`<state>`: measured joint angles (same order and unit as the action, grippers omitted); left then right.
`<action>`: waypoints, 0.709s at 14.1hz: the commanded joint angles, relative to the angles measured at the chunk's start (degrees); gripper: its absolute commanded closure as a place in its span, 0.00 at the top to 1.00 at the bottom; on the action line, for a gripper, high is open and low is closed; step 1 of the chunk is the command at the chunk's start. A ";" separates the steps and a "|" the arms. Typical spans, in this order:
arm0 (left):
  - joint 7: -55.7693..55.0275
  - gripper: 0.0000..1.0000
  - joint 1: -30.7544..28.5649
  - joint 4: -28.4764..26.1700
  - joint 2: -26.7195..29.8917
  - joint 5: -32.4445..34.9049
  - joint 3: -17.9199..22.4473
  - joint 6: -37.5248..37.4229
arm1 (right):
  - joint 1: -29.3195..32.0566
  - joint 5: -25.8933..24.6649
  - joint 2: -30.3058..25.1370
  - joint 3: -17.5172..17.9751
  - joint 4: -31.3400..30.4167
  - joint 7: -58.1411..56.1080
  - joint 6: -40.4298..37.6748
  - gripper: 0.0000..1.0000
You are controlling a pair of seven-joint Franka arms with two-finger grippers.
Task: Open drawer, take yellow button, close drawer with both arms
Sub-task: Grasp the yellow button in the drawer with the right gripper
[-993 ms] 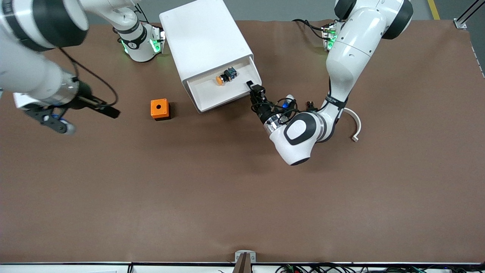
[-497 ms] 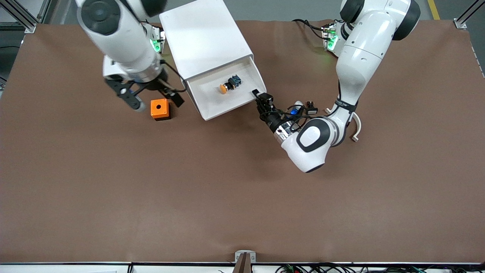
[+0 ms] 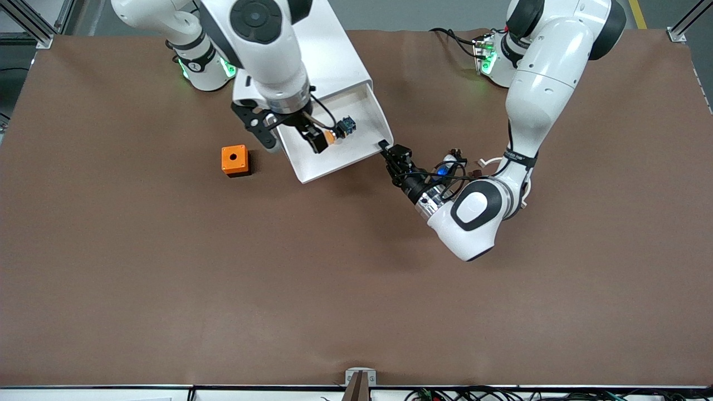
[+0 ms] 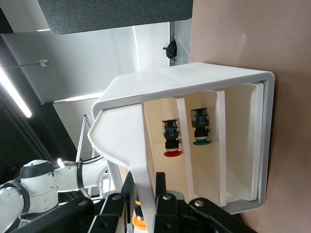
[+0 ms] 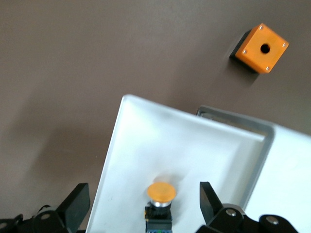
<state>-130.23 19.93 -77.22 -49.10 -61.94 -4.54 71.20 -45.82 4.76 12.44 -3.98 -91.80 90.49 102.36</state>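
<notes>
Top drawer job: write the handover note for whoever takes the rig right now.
Left claw: clamped on the drawer front's corner, at the end toward the left arm.
Right claw: open, over the open drawer, straddling the button, not gripping.
Button: lying in the drawer tray. Orange box on the table beside the cabinet, toward the right arm's end.
Done: drawer pulled out.
Left: grasp and lift the button, then close the drawer.

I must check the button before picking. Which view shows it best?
The right wrist view: the button lies unobstructed in the drawer. The front view partly hides it under the right gripper; the left wrist view barely shows it.
</notes>
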 commanded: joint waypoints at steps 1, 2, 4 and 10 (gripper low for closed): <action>0.41 0.89 0.20 0.23 0.41 -1.16 0.32 -0.18 | -2.95 0.78 1.53 -0.77 0.13 3.28 1.52 1.00; 0.67 1.00 0.20 0.58 0.41 -1.16 0.32 -0.09 | -3.49 0.78 1.88 -0.77 0.05 3.81 1.87 1.00; 3.73 1.00 -0.68 1.81 0.58 -1.16 1.02 -0.09 | -4.72 0.78 2.23 -0.77 -0.57 3.99 2.40 1.00; 22.24 1.00 -4.10 6.10 0.94 4.17 1.20 -0.09 | -8.14 0.78 2.59 -0.77 -5.66 6.36 7.83 1.00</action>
<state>-115.27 16.90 -72.76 -48.91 -61.00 -3.51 71.22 -51.80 4.78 15.47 -4.08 -94.95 94.78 107.36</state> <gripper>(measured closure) 0.000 0.000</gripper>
